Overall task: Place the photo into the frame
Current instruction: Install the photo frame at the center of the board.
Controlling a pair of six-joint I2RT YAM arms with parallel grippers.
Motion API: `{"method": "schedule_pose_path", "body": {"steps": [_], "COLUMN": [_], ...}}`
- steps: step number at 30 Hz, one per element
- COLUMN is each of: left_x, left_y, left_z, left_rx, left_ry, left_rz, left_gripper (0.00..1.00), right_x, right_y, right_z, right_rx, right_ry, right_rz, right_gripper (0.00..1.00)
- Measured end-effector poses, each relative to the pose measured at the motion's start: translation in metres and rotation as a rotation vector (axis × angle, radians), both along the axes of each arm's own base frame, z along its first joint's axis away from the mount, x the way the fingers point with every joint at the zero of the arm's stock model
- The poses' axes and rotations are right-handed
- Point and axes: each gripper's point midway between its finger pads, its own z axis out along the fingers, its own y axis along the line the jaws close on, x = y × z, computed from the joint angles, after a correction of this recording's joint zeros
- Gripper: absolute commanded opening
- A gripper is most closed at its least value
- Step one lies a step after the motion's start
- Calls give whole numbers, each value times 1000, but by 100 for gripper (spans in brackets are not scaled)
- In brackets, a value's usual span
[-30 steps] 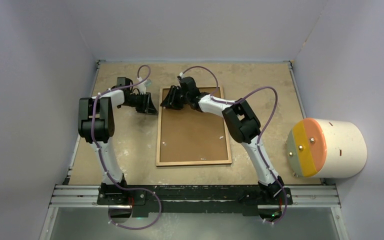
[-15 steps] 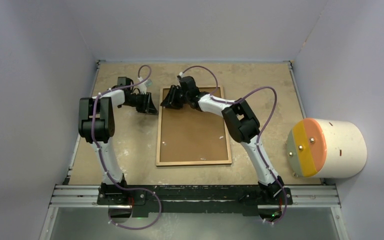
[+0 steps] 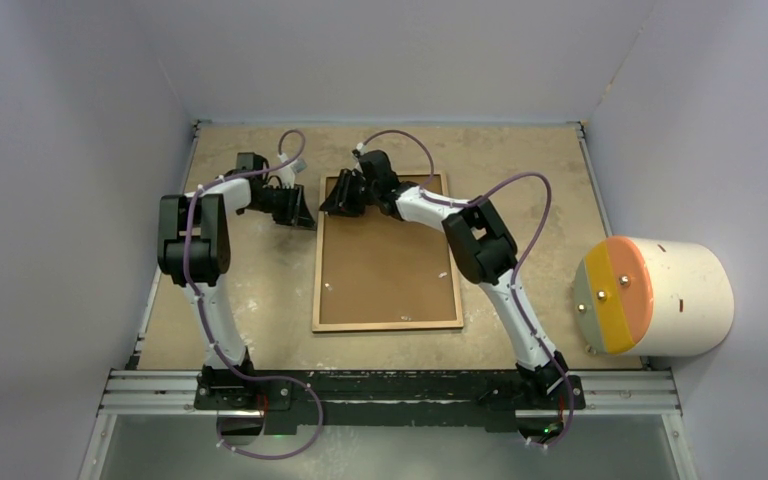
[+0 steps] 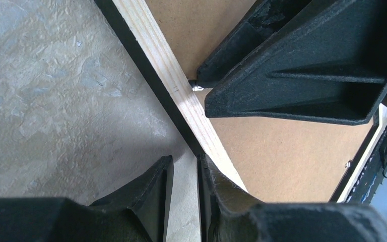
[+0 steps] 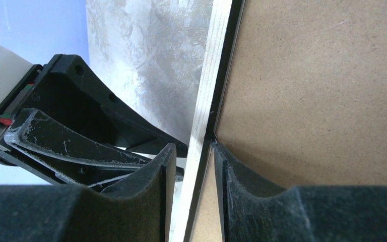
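At the far left corner of the back-up, light-wood-rimmed rectangular frame (image 3: 387, 252) on my mottled beige counter (image 3: 250, 300), my left claw (image 4: 181, 201) is just outside its rim and my right claw (image 5: 190, 196) is over it.

Photo hidden; frame (image 3: 387, 255) top-left corner covered by right pincer (image 3: 343, 197); pane unseen.

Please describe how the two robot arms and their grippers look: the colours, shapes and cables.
Both arms, the left arm and the right arm, have white links with bulky black joints and black bases. A purple cable loops along each arm. The left gripper and right gripper are black, with wedge-shaped, ribbed, rough-textured fingers.
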Motion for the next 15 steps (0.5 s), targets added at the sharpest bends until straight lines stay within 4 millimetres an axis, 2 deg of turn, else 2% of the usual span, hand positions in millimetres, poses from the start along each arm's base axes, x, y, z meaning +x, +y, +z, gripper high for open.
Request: {"method": "schedule_pose_path", "body": {"steps": [8, 15], "left_x": [0, -1], "left_y": [0, 0], "left_z": [-1, -1], "left_rx": [10, 12], "left_ry": [-8, -9], "left_rz": [-11, -15], "left_gripper": [26, 25], "right_x": [7, 21], "right_y": [-15, -18], "right_z": [0, 18], "right_rx": [-2, 9], "right_ry": [-2, -43], "right_rz": [28, 43], "right_gripper": [38, 39]}}
